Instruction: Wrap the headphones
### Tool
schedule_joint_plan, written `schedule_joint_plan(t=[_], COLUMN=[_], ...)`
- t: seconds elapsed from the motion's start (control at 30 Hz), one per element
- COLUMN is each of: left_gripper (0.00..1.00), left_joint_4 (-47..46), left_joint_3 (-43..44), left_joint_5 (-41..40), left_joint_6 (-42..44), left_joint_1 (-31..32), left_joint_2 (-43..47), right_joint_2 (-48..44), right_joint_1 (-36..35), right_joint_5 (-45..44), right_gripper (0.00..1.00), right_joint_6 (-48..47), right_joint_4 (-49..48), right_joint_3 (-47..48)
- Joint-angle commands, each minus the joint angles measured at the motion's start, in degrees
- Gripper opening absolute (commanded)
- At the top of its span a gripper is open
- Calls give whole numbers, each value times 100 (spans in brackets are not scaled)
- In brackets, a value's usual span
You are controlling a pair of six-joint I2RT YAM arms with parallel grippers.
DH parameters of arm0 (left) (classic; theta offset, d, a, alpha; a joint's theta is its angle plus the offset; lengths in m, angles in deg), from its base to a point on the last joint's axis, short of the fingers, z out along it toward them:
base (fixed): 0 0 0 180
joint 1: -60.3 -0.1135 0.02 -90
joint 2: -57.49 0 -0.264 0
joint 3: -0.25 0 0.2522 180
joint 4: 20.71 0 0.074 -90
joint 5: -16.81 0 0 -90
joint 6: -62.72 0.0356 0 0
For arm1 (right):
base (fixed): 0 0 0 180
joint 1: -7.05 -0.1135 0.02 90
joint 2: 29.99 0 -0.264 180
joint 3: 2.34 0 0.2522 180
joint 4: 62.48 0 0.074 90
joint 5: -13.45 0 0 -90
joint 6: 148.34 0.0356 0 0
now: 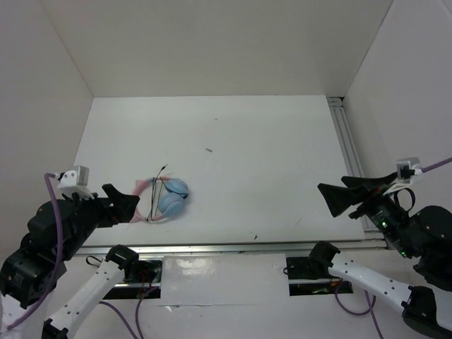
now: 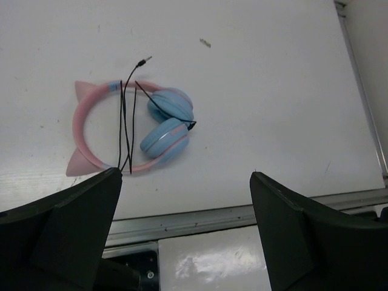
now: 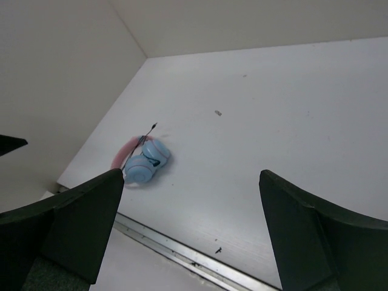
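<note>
On the white matte tabletop (image 1: 268, 141), toward 8 o'clock in the overhead view: small over-ear headphones (image 1: 166, 198) with two light blue round ear cups (image 2: 163, 139), a thin pink headband (image 2: 79, 127) with cat-ear points, and a thin black cord (image 2: 121, 121). Flat on their side, cups folded in and touching each other. Long axis from 9 to 3 o'clock overhead, with the band's curve at 9 and the cups at 3. Cord drawn across the band's opening in a few strands running 12 to 6, its small metal plug (image 2: 144, 60) loose on the table at 12 o'clock of the band. Fully round the band, or merely laid over it? Hard to tell at this size.

As for the left gripper (image 1: 134, 205), black and two-fingered: spread wide, holding nothing. Headphones just beside it at 3 o'clock overhead. Through its own wrist camera, headphones at 11 o'clock, the pink band close above one dark finger, apart from it. Plainly the nearer arm.

As for the right gripper (image 1: 326, 200), the same black pair: likewise parted and empty, well apart from the headphones (image 3: 144, 162), which lie at 9 o'clock overhead and small beyond its fingers.

Judged next: a short reach by the left arm toward 3 o'clock, coming in across the long axis to pinch the loose plug end, with the cup side left for the right arm to steady. Risk: so thin a cord slipping out from between such broad pads.
</note>
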Motion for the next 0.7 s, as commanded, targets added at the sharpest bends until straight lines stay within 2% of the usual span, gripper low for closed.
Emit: schedule_joint_plan(t=[0.0,0.17,0.4,0.67], left_gripper=[100,100,100,100], left_joint_4=[24,507,983,1106], left_joint_3=[-85,432,1127,1127], left_joint_5=[331,50,-3,-126], left_joint_6=[46,-236,-289,-350], left_joint_1=[-28,-28,-28,-28], left_joint_2=[126,127,127,180], right_joint_2=[-63,-265,-213,-265], right_joint_1=[71,431,432,484], right_joint_5=[136,83,83,-162], right_gripper=[100,100,100,100], right_joint_6=[303,171,110,110], right_joint_4=[736,974,1263,1492], right_joint_3=[150,440,616,616])
